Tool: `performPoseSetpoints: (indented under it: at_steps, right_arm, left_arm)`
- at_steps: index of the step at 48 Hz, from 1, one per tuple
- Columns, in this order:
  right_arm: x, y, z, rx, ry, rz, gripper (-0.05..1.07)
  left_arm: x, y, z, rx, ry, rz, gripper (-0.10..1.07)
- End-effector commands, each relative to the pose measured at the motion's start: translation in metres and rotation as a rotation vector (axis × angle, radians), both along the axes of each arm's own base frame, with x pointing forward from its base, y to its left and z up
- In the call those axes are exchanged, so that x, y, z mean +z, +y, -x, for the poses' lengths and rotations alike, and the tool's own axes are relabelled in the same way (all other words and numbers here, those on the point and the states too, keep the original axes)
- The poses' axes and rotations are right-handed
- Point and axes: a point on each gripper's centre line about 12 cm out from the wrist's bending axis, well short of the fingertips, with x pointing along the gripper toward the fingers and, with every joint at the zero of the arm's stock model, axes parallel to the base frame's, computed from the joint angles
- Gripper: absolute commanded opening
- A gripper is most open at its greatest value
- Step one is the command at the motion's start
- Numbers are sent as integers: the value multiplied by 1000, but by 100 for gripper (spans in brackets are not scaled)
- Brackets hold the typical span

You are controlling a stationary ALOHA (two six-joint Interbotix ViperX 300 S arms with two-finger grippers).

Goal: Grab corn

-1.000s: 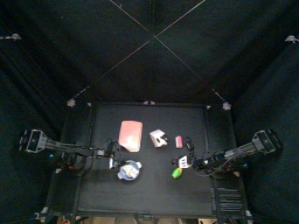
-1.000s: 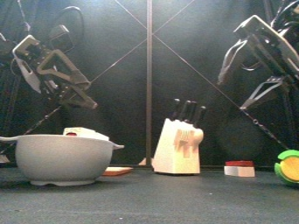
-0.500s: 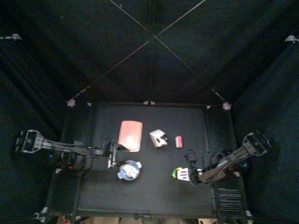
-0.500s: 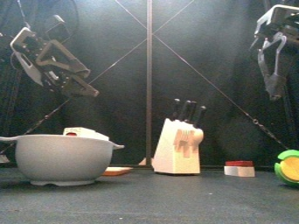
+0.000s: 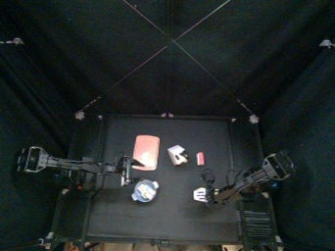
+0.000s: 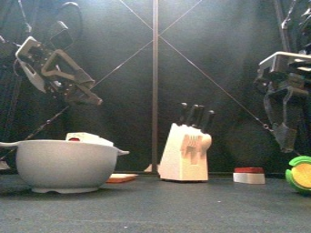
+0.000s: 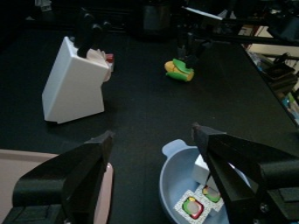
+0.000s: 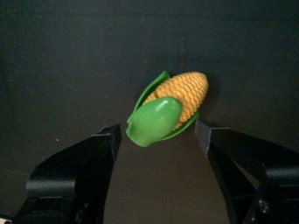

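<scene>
The corn (image 8: 173, 103), a small yellow cob in green husk, lies on the black table near its front right (image 6: 299, 173). My right gripper (image 8: 158, 131) is open and hangs just above it, one jaw on either side of the cob and neither touching it. From above, the right gripper (image 5: 207, 192) covers most of the corn (image 5: 199, 196). In the front view the right gripper (image 6: 285, 136) hangs over the corn. My left gripper (image 7: 158, 166) is open and holds nothing, raised at the table's left (image 5: 124, 176) over the bowl. The corn (image 7: 177, 68) also shows in the left wrist view.
A grey bowl (image 6: 61, 164) with small items inside stands front left. A knife block (image 6: 188, 150) stands mid-table, beside a pink-red board (image 5: 147, 150). A small white-and-red piece (image 6: 249, 176) lies behind the corn.
The right arm has swung toward the table's front and come down, so its open gripper now hangs over the corn. The left arm has barely shifted.
</scene>
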Motion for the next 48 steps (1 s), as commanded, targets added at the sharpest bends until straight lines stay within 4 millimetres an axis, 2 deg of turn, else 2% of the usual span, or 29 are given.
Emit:
performPoseSetpoints:
  at_steps: [1,23,42,48]
  right_arm:
    - [1,-2,-3,2,-23,-12,98]
    - [-15,-16,-2,2,-5,-6,98]
    - [-28,-18,-8,32,-4,-18,97]
    - [-28,-18,-7,31,-1,-20,93]
  left_arm:
    - [5,1,-2,8,-22,9,104]
    - [1,1,0,28,-9,36,103]
    - [-2,1,2,28,-1,38,104]
    - [-2,1,2,28,-1,38,104]
